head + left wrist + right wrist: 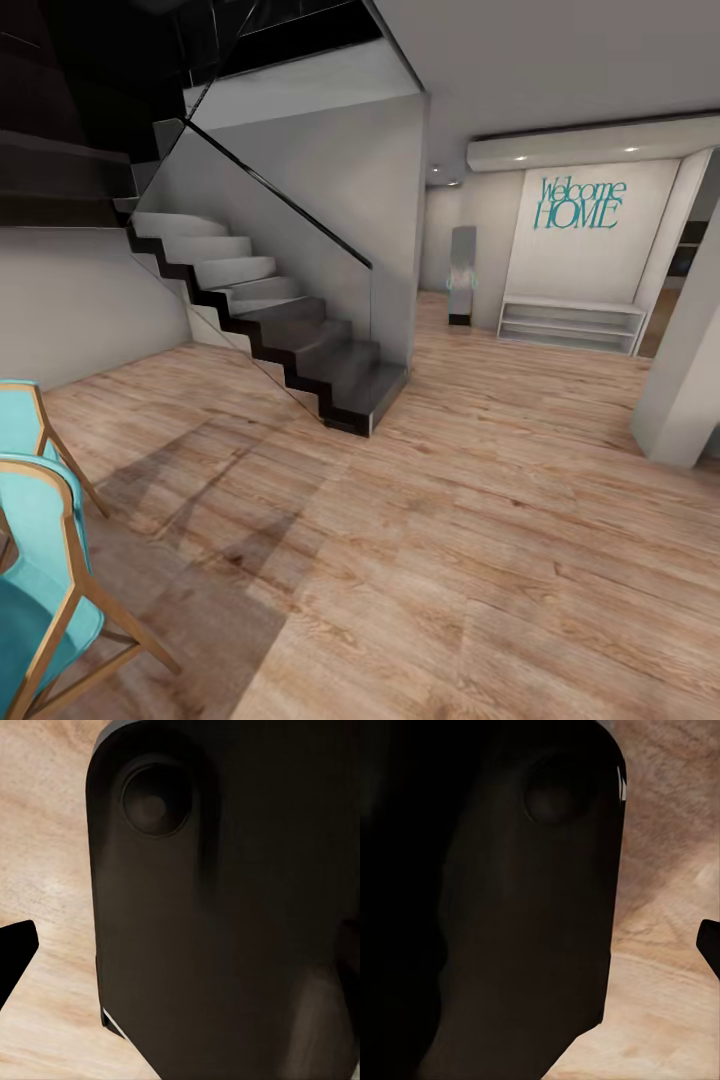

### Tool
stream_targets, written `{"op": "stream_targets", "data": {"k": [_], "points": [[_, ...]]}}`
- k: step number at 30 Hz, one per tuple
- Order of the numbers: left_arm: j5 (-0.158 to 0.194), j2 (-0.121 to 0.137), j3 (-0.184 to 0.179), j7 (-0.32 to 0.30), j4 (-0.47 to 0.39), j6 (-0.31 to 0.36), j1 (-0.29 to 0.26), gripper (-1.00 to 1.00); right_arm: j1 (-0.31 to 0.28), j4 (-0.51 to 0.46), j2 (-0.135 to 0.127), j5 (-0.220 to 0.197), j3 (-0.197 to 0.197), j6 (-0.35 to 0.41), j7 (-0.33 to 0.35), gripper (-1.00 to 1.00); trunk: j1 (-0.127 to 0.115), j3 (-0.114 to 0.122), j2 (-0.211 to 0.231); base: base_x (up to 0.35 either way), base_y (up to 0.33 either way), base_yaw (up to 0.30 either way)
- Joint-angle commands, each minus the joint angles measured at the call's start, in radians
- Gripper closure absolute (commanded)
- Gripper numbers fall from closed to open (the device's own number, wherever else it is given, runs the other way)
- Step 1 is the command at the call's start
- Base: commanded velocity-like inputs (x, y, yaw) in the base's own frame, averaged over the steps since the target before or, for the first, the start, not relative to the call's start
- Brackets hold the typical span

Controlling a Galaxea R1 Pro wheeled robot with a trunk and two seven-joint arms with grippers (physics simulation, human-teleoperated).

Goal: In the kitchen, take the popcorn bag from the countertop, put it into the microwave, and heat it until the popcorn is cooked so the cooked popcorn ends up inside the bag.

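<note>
- Ahead in the head view: open hall, light wood floor (480, 560), no kitchen fittings in sight; popcorn bag and microwave nowhere in these views.
- Left of centre: staircase (280, 320) with pale grey treads and a dark zigzag side edge, glass balustrade (260, 260) along its side.
- Far wall: teal "Welcome HOME" lettering (578, 203) above a low white shelf unit (570, 325); white pillar (692, 370) at right.
- Lower left: two teal chairs (40, 560) with wooden frames.
- Left wrist view: dark robot body panel (225, 907) close up, wood floor behind.
- Right wrist view: similar dark panel (510, 907), floor beyond.
- Jaws, both arms: cannot tell whether apart or together.
</note>
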Motion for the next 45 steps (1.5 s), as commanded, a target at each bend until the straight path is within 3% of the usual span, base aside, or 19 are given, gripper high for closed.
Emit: {"op": "stream_targets", "data": {"k": [1, 19, 35, 41, 45], "points": [[0.002, 0.0, 0.0, 0.0, -0.001, -0.001, 0.0, -1.0, 0.0, 0.0, 0.0, 0.0, 0.001, -0.003, -0.001, -1.0, 0.0, -0.001, 0.0, 0.134, 0.0, 0.0], [0.004, 0.001, 0.002, 0.001, -0.003, -0.007, 0.0, -1.0, 0.0, 0.0, 0.0, -0.002, -0.001, -0.004, -0.008, -1.0, 0.0, -0.001, 0.0, 0.086, 0.0, 0.009], [0.007, 0.0, 0.0, 0.001, -0.003, -0.007, 0.0, -1.0, 0.0, 0.0, 0.005, -0.001, 0.002, 0.0, -0.009, -1.0, 0.0, -0.001, 0.0, 0.0, 0.0, 0.264], [-0.001, 0.028, -0.012, 0.004, -0.004, -0.007, 0.0, -1.0, 0.0, 0.0, 0.014, 0.002, 0.004, -0.001, -0.009, -1.0, 0.0, -0.001, 0.0, 0.0, 0.0, 0.283], [-0.003, 0.03, -0.013, 0.004, -0.004, -0.007, 0.0, -1.0, 0.0, 0.0, 0.014, 0.004, 0.003, -0.004, -0.009, -1.0, 0.0, -0.001, 0.0, 0.0, 0.0, 0.297]]}}
